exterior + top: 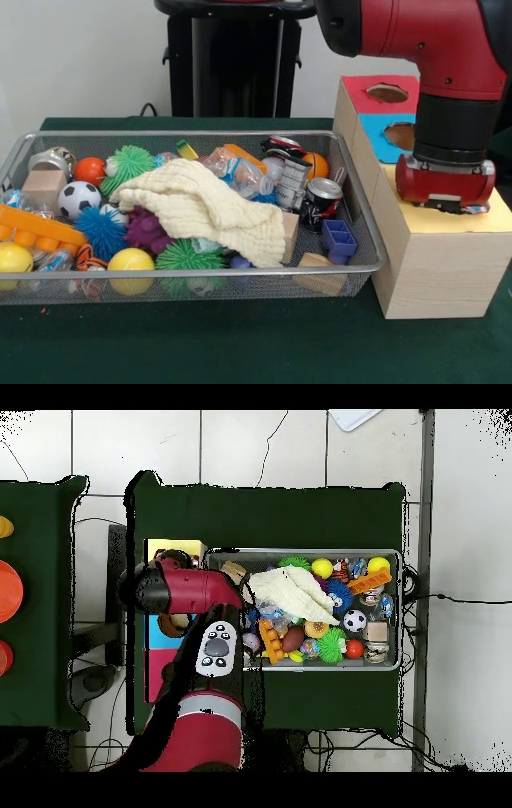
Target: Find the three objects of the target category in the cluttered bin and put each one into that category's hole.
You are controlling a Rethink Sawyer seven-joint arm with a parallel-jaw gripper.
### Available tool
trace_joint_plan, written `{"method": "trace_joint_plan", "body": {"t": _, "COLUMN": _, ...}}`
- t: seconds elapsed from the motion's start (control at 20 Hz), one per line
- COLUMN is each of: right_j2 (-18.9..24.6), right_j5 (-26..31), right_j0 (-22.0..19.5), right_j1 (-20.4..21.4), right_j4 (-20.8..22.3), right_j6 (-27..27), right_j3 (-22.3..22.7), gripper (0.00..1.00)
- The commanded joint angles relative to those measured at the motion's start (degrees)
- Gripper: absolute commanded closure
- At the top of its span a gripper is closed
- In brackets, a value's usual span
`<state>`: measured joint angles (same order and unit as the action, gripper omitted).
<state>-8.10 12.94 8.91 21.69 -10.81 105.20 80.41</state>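
Gripper (445, 202): over the wooden box's (436, 260) yellow section, likely for a drop; grip state cannot be told. Bin (364, 232): cloth (208, 206) covers some of the toys.

Even, bright, soft-shadowed indoor light

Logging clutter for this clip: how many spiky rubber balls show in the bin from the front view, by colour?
In the bin, front view:
green spiky balls: 2
blue spiky ball: 1
purple spiky ball: 1
Total: 4 in plain sight; the cream cloth may cover more.
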Motion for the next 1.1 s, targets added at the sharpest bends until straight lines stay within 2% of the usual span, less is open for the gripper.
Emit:
{"method": "trace_joint_plan", "body": {"t": 0.05, "right_j2": 1.50, "right_j5": -13.50, "right_j0": -2.12, "right_j1": -11.41, "right_j4": 4.06, "right_j6": 8.61, "right_j3": 0.32, "gripper": 1.00}}
{"method": "trace_joint_plan", "body": {"t": 0.25, "right_j2": 1.67, "right_j5": -13.51, "right_j0": -2.34, "right_j1": -11.17, "right_j4": 4.69, "right_j6": 8.65, "right_j3": 0.51, "gripper": 1.00}}
{"method": "trace_joint_plan", "body": {"t": 0.4, "right_j2": 2.77, "right_j5": -10.42, "right_j0": -3.16, "right_j1": -10.30, "right_j4": 4.24, "right_j6": 8.18, "right_j3": 1.16, "gripper": 1.00}}
{"method": "trace_joint_plan", "body": {"t": 0.65, "right_j2": 3.76, "right_j5": -3.25, "right_j0": -4.18, "right_j1": -6.18, "right_j4": 1.70, "right_j6": 8.95, "right_j3": 3.81, "gripper": 1.00}}
{"method": "trace_joint_plan", "body": {"t": 0.95, "right_j2": 1.62, "right_j5": 7.63, "right_j0": -2.70, "right_j1": 0.27, "right_j4": -0.55, "right_j6": 9.73, "right_j3": 5.45, "gripper": 1.00}}
{"method": "trace_joint_plan", "body": {"t": 1.1, "right_j2": -0.24, "right_j5": 13.27, "right_j0": -1.07, "right_j1": 3.37, "right_j4": -0.33, "right_j6": 9.19, "right_j3": 5.39, "gripper": 1.00}}
